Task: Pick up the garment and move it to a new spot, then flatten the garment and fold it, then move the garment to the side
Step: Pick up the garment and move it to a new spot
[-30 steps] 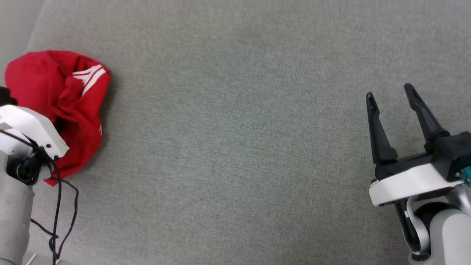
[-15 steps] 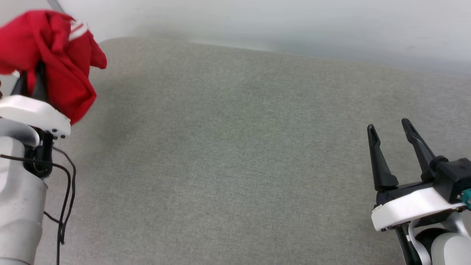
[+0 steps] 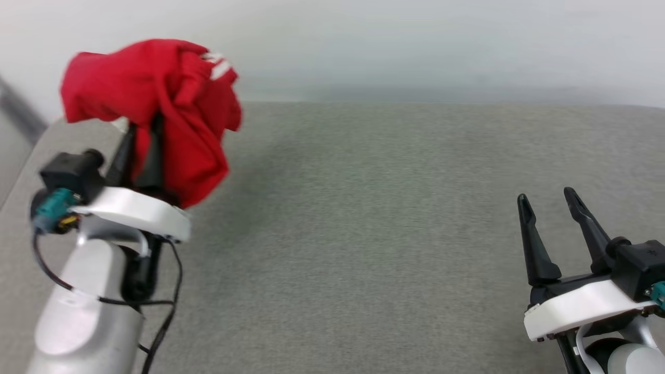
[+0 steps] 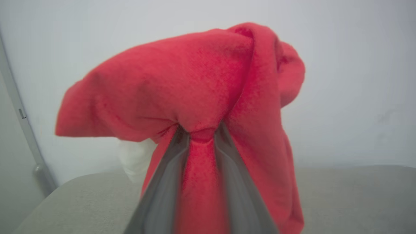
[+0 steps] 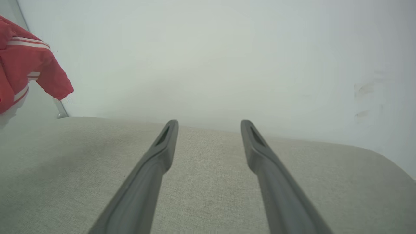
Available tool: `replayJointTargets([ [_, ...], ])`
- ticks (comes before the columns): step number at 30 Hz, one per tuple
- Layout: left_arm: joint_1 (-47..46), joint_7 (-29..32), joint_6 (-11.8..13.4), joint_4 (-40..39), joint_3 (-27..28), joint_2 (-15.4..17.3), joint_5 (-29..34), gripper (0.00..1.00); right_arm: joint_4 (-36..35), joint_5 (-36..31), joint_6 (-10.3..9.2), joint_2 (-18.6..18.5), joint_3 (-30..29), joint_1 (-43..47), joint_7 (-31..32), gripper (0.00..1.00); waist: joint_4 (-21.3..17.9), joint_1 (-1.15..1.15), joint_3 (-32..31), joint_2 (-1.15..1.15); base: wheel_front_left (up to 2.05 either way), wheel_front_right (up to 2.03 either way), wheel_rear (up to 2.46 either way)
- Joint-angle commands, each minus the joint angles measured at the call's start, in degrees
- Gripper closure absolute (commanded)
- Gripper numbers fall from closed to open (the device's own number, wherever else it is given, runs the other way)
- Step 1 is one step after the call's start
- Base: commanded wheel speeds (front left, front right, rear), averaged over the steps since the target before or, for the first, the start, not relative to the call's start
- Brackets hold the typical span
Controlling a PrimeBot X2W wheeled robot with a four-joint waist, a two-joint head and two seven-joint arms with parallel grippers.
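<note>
Jersey T-shirt [image 3: 156, 98], red with striped trim, hangs bunched in the air above the far left corner of the bench [image 3: 363, 234], one fold nipped in the nearly closed left pincer [image 4: 201, 131]. The right pincer [image 3: 545, 196], spread wide and empty, sits well apart near the right edge. The bare middle between them is the likely set-down spot.

The garment [image 3: 156, 98] is solid red, with white striped trim [image 5: 26, 44] at one edge (a plain white patch shows beneath it in the left wrist view). The surface [image 3: 363, 249] is a mottled grey weave and the wall [image 3: 415, 47] a plain off-white. The right gripper [image 3: 545, 196] has black fingers, a white housing and a teal connector [image 3: 660, 295].
</note>
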Motion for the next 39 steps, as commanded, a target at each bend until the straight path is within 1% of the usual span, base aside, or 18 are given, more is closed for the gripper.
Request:
replayJointTargets([
  [1,1.22,-0.12,0.10,-0.96,-0.69,-0.57,0.20,1.00,0.08,0.60,-0.01,0.06,-0.02,0.58,-0.26,0.00,-2.94,0.01,-1.08,0.00,0.00,0.00,0.00],
  [7,4.86,1.89,-0.38,-7.61,-6.25,-3.78,1.65,1.00,-0.16,0.66,-0.01,0.05,-0.36,1.07,-0.48,0.00,-8.41,0.01,-0.88,0.00,0.00,0.00,0.00],
  [11,6.21,3.87,-1.64,-9.90,-10.93,-5.96,2.37,1.00,-0.29,1.30,-0.01,0.06,-0.56,1.01,-0.70,0.00,-11.07,0.01,0.25,0.00,0.00,0.00,0.00],
  [12,7.12,5.33,-2.55,-10.06,-14.08,-6.88,2.73,1.00,-0.24,1.86,-0.01,0.06,-0.48,0.65,-1.16,0.00,-12.60,0.01,1.58,0.00,0.00,0.00,0.00],
  [17,8.35,7.77,-3.71,-7.83,-19.14,-7.80,3.34,1.00,0.05,2.40,-0.01,0.05,-0.75,0.14,-2.21,0.00,-13.56,0.01,4.25,0.00,0.00,0.00,0.00],
  [24,7.37,11.18,-5.08,-1.18,-25.19,-8.09,2.55,1.00,0.87,2.88,-0.02,0.05,-0.70,-1.36,-3.45,0.00,-12.92,0.01,7.38,0.00,0.00,0.00,0.00],
  [25,6.92,11.06,-5.15,-0.56,-25.70,-8.17,2.38,0.80,1.03,2.86,-0.02,0.05,-0.69,-1.61,-3.60,0.00,-12.78,0.01,7.55,0.00,0.00,0.00,0.00],
  [26,6.53,10.70,-5.26,-0.13,-26.19,-8.28,2.31,0.27,1.18,2.81,-0.01,0.05,-0.61,-1.76,-3.64,0.00,-12.60,0.01,7.63,0.00,0.00,0.00,0.00],
  [27,6.22,10.55,-5.36,0.25,-26.75,-8.33,2.31,0.00,1.33,2.75,-0.02,0.05,-0.71,-1.78,-3.74,0.00,-12.36,0.01,7.65,0.00,0.00,0.00,0.00],
  [31,5.28,7.47,-5.38,0.08,-26.99,-8.59,2.54,0.00,1.89,2.25,-0.01,0.05,-1.02,-1.86,-3.86,0.00,-11.16,0.01,6.63,0.00,0.00,0.00,0.00],
  [32,5.23,6.63,-5.05,-0.23,-26.66,-8.65,2.51,0.00,2.06,2.23,-0.02,0.05,-1.06,-1.74,-3.73,0.00,-10.89,0.01,6.15,0.00,0.00,0.00,0.00],
  [35,5.96,4.22,-3.26,-1.85,-25.27,-8.73,2.41,0.00,2.27,2.05,-0.02,0.05,-1.03,-1.34,-3.40,0.00,-10.04,0.01,4.54,0.00,0.00,0.00,0.00],
  [39,7.43,1.95,-0.16,-4.42,-22.83,-8.99,2.14,0.00,2.28,1.48,-0.02,0.06,-1.49,-0.16,-2.53,0.00,-8.18,0.01,2.33,0.00,0.00,0.00,0.00],
])
